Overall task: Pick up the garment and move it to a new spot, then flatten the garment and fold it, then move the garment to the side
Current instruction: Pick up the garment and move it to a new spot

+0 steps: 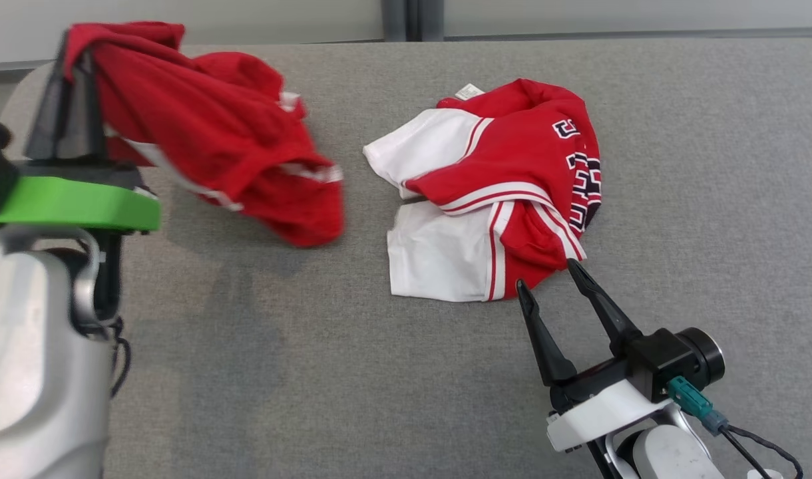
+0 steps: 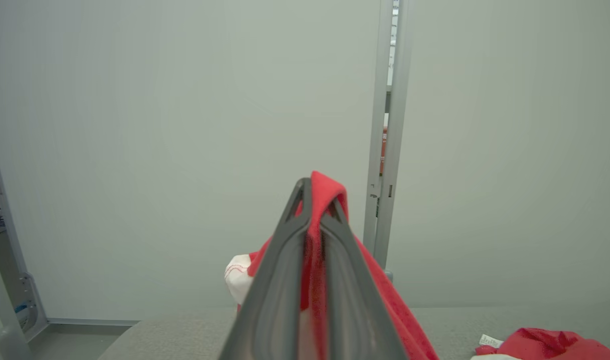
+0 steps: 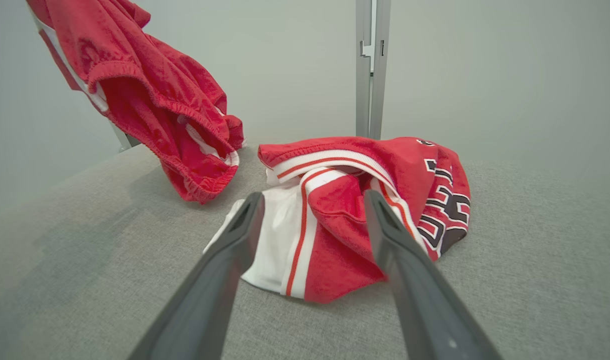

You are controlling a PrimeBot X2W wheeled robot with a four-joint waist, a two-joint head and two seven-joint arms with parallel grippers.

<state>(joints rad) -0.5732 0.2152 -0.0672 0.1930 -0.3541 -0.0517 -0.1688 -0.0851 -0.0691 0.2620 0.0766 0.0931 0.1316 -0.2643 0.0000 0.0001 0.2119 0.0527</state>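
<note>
My left gripper [image 1: 73,50] is raised at the far left and shut on a red garment [image 1: 226,146] with white trim. The cloth hangs from the fingers, clear of the grey table [image 1: 313,372]. In the left wrist view the red cloth [image 2: 385,290] is pinched between the closed fingers of that gripper [image 2: 315,187]. A second garment, red and white with dark lettering [image 1: 506,173], lies crumpled at the table's middle. My right gripper [image 1: 547,276] stands open at its near edge, and its fingers [image 3: 312,197] straddle the garment's near red fold [image 3: 345,220] without gripping.
A pale wall with a grey upright post [image 3: 369,70] runs behind the table's far edge. Bare grey table surface lies in front, to the right of the crumpled garment and between the two garments.
</note>
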